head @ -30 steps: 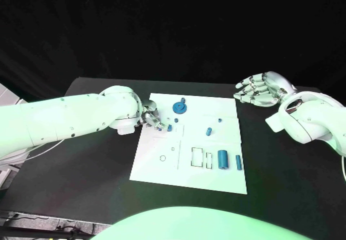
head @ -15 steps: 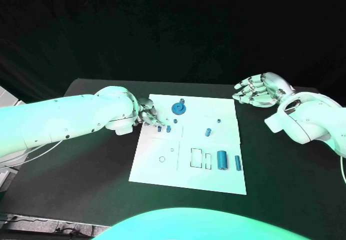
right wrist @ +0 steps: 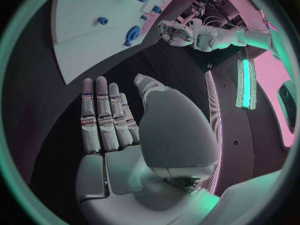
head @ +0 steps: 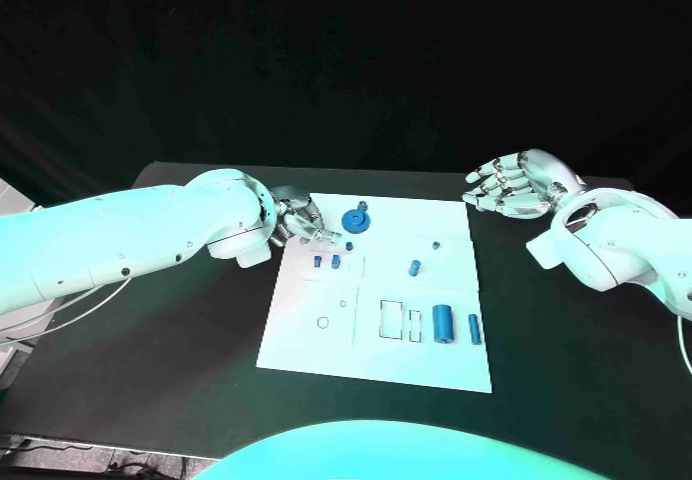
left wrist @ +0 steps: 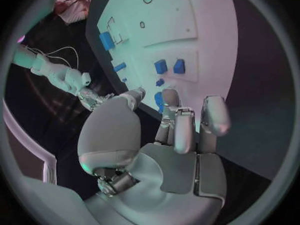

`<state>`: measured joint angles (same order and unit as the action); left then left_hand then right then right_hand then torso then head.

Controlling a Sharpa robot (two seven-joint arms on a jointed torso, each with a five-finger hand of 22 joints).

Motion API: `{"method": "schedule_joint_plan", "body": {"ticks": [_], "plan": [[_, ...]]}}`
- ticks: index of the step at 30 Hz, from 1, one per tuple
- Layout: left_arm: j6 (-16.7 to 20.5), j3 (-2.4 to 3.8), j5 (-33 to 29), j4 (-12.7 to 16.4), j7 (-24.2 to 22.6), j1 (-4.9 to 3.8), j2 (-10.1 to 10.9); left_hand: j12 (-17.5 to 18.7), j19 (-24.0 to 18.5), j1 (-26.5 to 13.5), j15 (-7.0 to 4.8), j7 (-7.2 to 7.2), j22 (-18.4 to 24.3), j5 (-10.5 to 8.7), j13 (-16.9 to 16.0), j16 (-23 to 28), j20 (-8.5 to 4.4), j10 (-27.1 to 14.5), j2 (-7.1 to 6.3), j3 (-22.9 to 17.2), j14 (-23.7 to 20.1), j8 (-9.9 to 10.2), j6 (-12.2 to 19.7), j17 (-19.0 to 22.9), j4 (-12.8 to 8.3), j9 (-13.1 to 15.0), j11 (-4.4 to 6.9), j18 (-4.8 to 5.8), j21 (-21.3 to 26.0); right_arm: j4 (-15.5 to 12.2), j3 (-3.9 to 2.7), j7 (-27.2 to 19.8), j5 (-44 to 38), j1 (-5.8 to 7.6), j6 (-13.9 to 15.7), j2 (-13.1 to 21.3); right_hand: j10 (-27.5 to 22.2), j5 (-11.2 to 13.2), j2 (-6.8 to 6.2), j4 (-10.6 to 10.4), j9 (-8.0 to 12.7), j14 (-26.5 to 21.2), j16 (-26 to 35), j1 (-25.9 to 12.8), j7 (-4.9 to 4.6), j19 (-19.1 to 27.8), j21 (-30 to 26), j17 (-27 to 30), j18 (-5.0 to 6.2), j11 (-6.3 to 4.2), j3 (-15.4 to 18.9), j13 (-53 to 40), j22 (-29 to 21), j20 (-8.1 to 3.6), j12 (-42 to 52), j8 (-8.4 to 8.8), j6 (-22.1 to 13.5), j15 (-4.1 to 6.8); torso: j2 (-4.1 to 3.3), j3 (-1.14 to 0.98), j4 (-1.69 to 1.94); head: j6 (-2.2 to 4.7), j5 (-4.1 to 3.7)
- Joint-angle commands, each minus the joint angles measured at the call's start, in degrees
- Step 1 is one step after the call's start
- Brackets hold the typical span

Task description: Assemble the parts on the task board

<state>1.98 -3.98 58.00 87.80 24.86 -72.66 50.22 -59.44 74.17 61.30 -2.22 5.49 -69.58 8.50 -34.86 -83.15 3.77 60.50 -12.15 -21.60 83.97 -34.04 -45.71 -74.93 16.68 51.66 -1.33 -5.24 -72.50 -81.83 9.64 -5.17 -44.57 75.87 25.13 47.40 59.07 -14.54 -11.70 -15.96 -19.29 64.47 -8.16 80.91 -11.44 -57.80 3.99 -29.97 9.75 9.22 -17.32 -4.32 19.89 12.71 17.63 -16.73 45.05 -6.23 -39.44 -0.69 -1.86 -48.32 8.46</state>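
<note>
The white rectangular task board [head: 378,300] lies in the middle of the black table [head: 173,330]. The left hand [head: 304,221] hangs over the board's far left corner, fingers apart and holding nothing, just left of a round blue disc part [head: 356,219]. Two small blue pegs [head: 326,262] stand side by side just near of that hand, apart from its fingers. A short blue pin [head: 415,267] lies toward the board's middle, and a fat blue cylinder [head: 443,322] with a thinner blue rod [head: 473,326] beside it lie near the board's near right corner. The right hand [head: 512,184] is raised beyond the board's far right corner, off the board, its fingers partly curled, close together and empty.
</note>
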Motion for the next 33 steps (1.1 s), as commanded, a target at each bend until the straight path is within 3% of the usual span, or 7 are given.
{"method": "schedule_joint_plan", "body": {"ticks": [1, 3, 6, 11, 14, 21, 33], "plan": [[6.7, 0.09, -2.3, -0.2, -9.1, -0.02, -0.2, 2.5, -5.8, 4.1, 1.51, 1.80, 6.8, 0.02, 2.2, 4.9, 1.12, -4.8, 0.73, 0.9, -1.7, 2.6, 3.2, 0.6, -0.1, -2.5, -1.71, -1.89, 6.7, 0.0, -0.01, -0.6, -0.1, -0.05, -0.5, 0.0, 0.3, -0.2, 0.10, 0.0, 0.1, -0.1, 0.3, 0.2, -1.62, 0.3, -0.1, 0.1, 0.71, -0.10, 0.2, 0.1, -0.1, 0.03, -0.4, 0.30, 0.3, -0.02, 0.01, -0.07, 0.05, 0.30, -0.22], [9.5, -0.08, -0.2, -0.5, -12.5, -0.01, -0.6, 4.8, -18.0, 9.5, 3.03, 3.24, 21.0, 0.07, 4.0, 16.3, 2.63, -9.1, 0.57, 0.6, -11.3, 4.6, 5.5, 13.3, -0.2, -5.5, -3.19, -4.93, 21.7, 0.0, -0.01, -0.6, -0.1, -0.05, -0.5, 0.0, 0.3, -0.2, 0.10, 0.0, 0.1, -0.1, 0.3, 0.2, -1.62, 0.3, -0.1, 0.1, 0.71, -0.10, 0.2, 0.1, -0.1, 0.03, -0.4, 0.30, 0.3, -0.02, 0.04, -0.09, 0.06, 0.48, -0.38], [13.3, -0.66, 3.2, -0.9, -17.2, 0.03, -1.0, 7.8, -21.0, 17.1, 4.40, 4.28, 25.6, -0.06, 6.8, 28.7, 4.25, -13.8, 0.16, -0.7, -22.9, 7.0, 8.5, 25.7, -0.5, -9.8, -4.35, -5.13, 28.8, 0.0, -0.01, -0.7, 0.0, -0.06, -0.4, 0.0, 0.4, -0.2, 0.13, 0.0, 0.1, -0.1, 0.4, 0.2, -1.64, 0.3, -0.1, 0.2, 0.71, -0.08, 0.2, 0.2, -0.3, 0.05, -0.5, 0.34, 0.2, -0.05, 0.02, -0.11, 0.07, 0.65, -0.50], [21.2, -1.60, 10.4, -1.5, -25.5, 0.94, -1.8, 10.1, -21.4, 23.8, 4.67, 3.77, 27.4, 0.00, 9.7, 29.6, 4.58, -17.9, -1.02, -2.5, -25.8, 5.9, 9.7, 27.6, -1.7, -12.7, -4.53, -5.11, 31.8, 0.1, 0.00, -0.9, 0.1, -0.11, -0.4, 0.1, 0.4, -0.3, 0.13, 0.0, 0.1, -0.1, 0.4, 0.3, -1.63, 0.3, -0.1, 0.2, 0.71, -0.08, 0.2, 0.2, -0.3, 0.05, -0.5, 0.35, 0.2, -0.04, 0.00, 0.00, -0.01, 1.04, -0.78], [22.4, -1.83, 14.7, -1.8, -27.2, 1.46, -2.4, 11.0, -21.1, 25.6, 4.73, 3.11, 27.1, -0.05, 11.3, 29.2, 4.53, -18.4, -1.61, -3.6, -25.9, 5.3, 10.0, 28.3, -2.3, -14.1, -4.78, -5.13, 31.6, 0.1, 0.00, -1.0, 0.1, -0.14, -0.4, 0.2, 0.4, -0.3, 0.13, 0.0, 0.1, -0.1, 0.4, 0.3, -1.63, 0.3, -0.1, 0.2, 0.71, -0.08, 0.2, 0.2, -0.3, 0.05, -0.5, 0.35, 0.2, -0.04, 0.00, -0.03, 0.02, 1.11, -0.90], [16.2, -2.77, 24.7, -3.1, -24.6, 1.95, -4.2, 16.4, -20.8, 24.8, 5.37, 2.04, 24.8, -0.41, 17.4, 23.8, 5.07, -21.5, -3.60, -3.4, -24.4, 5.7, 6.5, 29.4, -1.2, -20.6, -5.65, -5.18, 29.6, 0.1, 0.02, -1.0, 0.1, -0.23, -0.6, 0.2, 0.4, -0.3, 0.12, 0.1, 0.1, -0.1, 0.5, 0.3, -1.63, 0.3, -0.1, 0.2, 0.72, -0.09, 0.2, 0.3, -0.3, 0.05, -0.5, 0.36, 0.2, -0.04, -0.06, -0.05, -0.01, 1.30, -0.83], [9.8, -3.72, 29.2, -5.1, -20.7, 2.07, -6.3, 20.8, -18.6, 24.7, 4.66, 1.94, 21.6, -0.25, 22.9, 12.3, 4.58, -14.5, -3.51, -3.5, -16.1, 9.8, -1.0, 23.4, -0.4, -26.9, -4.93, -5.24, 25.9, 0.2, 0.03, -1.0, 0.1, -0.32, -0.6, 0.1, 0.4, -0.3, 0.12, 0.1, 0.1, -0.1, 0.5, 0.3, -1.63, 0.3, -0.1, 0.2, 0.72, -0.09, 0.2, 0.3, -0.3, 0.05, -0.5, 0.36, 0.2, -0.04, -0.10, -0.04, 0.03, 1.52, -0.82]]}}
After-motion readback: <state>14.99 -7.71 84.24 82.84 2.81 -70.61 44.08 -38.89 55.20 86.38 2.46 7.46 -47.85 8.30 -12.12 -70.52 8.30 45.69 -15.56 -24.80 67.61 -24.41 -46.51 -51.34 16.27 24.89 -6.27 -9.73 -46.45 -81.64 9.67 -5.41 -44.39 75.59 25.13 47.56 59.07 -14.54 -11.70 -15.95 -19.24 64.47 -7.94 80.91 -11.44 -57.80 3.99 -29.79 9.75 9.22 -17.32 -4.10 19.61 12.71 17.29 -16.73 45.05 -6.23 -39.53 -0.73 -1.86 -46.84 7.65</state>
